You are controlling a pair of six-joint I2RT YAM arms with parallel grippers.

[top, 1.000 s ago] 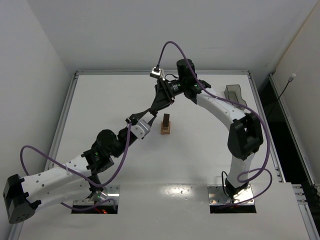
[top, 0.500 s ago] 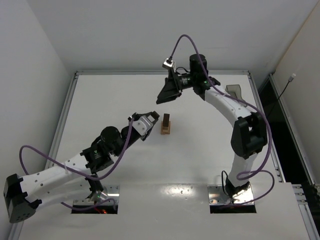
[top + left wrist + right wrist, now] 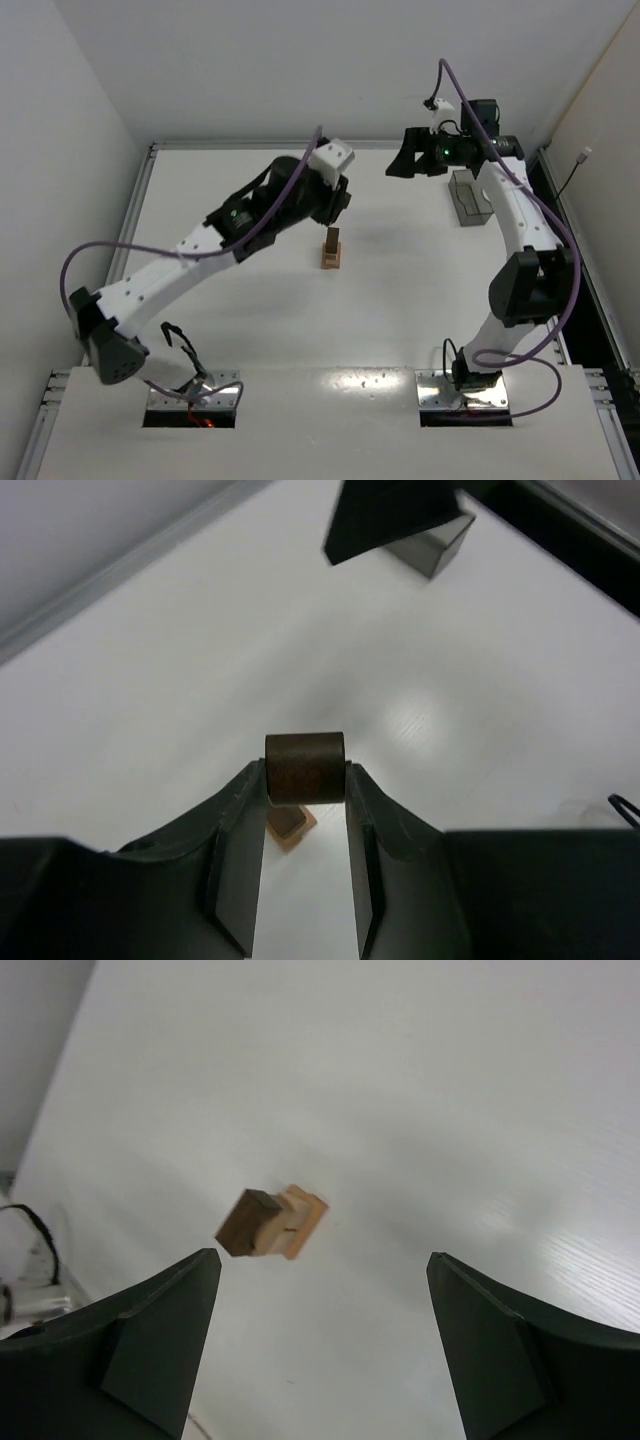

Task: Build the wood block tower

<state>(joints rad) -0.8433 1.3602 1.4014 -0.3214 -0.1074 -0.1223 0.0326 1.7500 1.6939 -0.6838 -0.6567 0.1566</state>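
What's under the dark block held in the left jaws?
The tower, a tan edge showing just below the dark block; the rest is hidden behind it.

Left wrist view first: the dark block [image 3: 305, 768] pinched in the jaws of your left gripper [image 3: 306, 776] sits right over the tower [image 3: 291, 831]. All you get of the tower is a blurred tan sliver underneath. At the top, a dark shape [image 3: 395, 518] runs off the frame, too soft to name, and it half covers a grey box [image 3: 432, 546].

From above, the tower's too small for you to count blocks, and the left jaws are tucked under the wrist.

On the right gripper [image 3: 322, 1257], both fingers [image 3: 150, 1340] are cut off by the bottom edge.
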